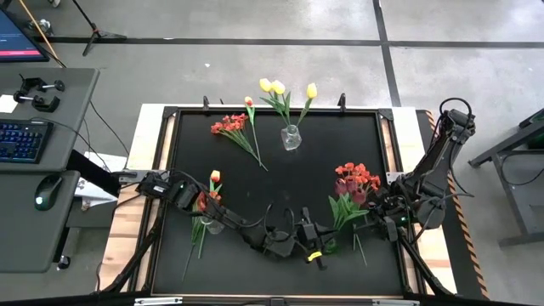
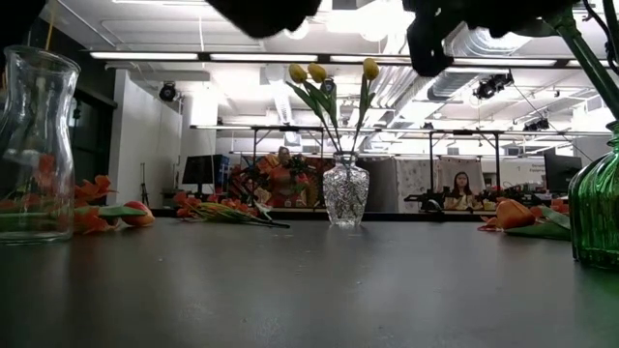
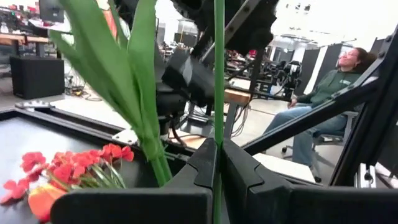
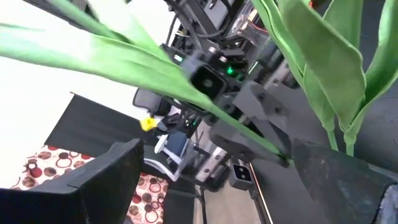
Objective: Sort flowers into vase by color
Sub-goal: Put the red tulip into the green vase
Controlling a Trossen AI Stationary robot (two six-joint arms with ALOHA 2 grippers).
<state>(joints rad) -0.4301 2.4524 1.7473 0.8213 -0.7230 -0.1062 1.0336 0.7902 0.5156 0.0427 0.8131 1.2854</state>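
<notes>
Tulips of artificial make, maroon heads on green stems [image 1: 353, 191], stand bunched in a dark green ribbed glass vase [image 2: 598, 208] at the near right of the black matte tabletop [image 1: 280, 183]. Just beside that vase the left tool [image 1: 316, 252] is clenched on one thin green stem [image 3: 218, 93], its leaves rising past the fingers. On the vase's other side the right tool [image 1: 381, 223] stands released, jaws wide, with green leaves [image 4: 323, 56] between them; nothing shows it gripping. Well left of the green vase, a tall clear glass vase [image 2: 34, 145] stands empty, with an orange tulip [image 1: 215, 177] and more orange heads lying at its foot. Farther back from the green vase, at mid-tabletop, a small clear cut-glass vase [image 1: 291, 138] carries three yellow tulips [image 1: 277, 87]. Left of that, a loose red-orange bunch [image 1: 234, 125] lies flat. Beyond the tabletop the room is an open workshop: grey concrete floor, ceiling strip lights and ducts, benches with monitors, and a seated person in a green top [image 3: 329, 87]. A grey desk with keyboard [image 1: 21, 140] and mouse stands far left.
</notes>
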